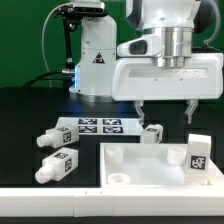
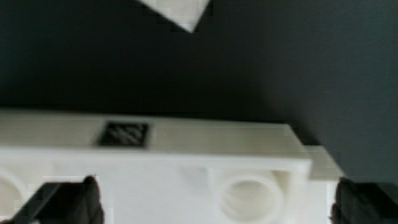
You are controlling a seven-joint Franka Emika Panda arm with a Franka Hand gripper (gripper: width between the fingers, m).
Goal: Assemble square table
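Square table top (image 1: 140, 172) lies flat and rim up on the black tabletop (image 1: 30, 110), at the front of the exterior view. The gripper (image 1: 165, 112) hangs over its far rim, spread wide and carrying nothing. In the wrist view the fingers (image 2: 63, 205) are set apart along the tagged rim, not across it. An upright leg (image 1: 197, 152) stands at the top's near corner on the exterior view's right; I cannot tell whether it is screwed home. My read is one leg placed and three to fetch. The likeliest next is the loose leg (image 1: 152, 133), lying just behind the far rim. To do it well I'd carry past the rim, square the fingers across the leg's body, then drop straight. The rim beside it leaves little room, and the upright leg sits near one finger. The marker board (image 1: 95, 125) lies close by. A third leg (image 1: 50, 138) and a fourth leg (image 1: 58, 165) lie well apart on the exterior view's left.
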